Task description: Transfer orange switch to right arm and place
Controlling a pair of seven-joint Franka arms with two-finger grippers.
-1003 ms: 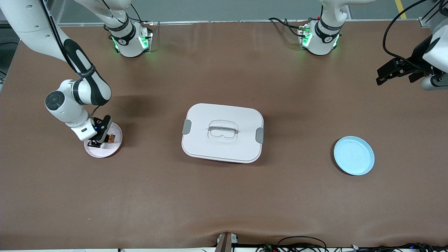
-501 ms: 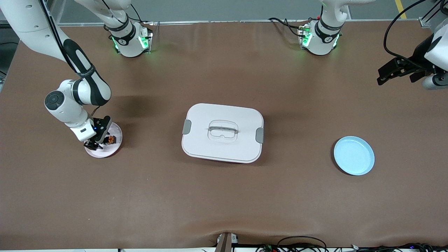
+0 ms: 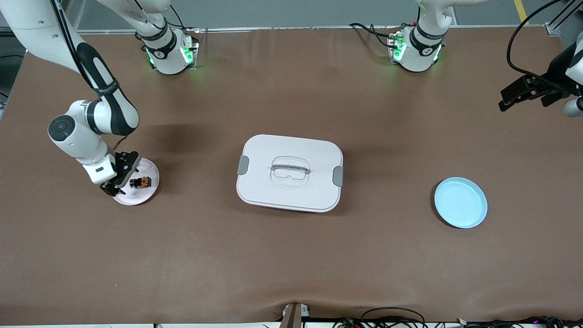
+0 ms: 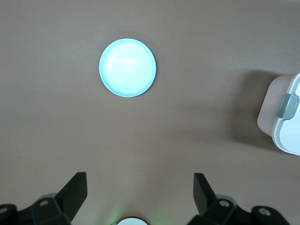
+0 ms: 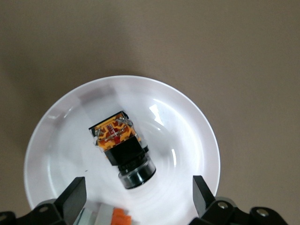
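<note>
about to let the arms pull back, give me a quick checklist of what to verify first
1. orange switch lies on the pink plate: ok
2. right hand open, holding nothing, over that plate's edge: ok
3. switch clear of the right hand's fingers: ok
4. left hand open and empty, up at the left arm's end of the table: ok
5. blue plate empty: ok
6. white lidded box closed, mid-table: ok

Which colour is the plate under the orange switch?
Pale pink plate, looking almost white in the right wrist view, where it shows best.
</note>
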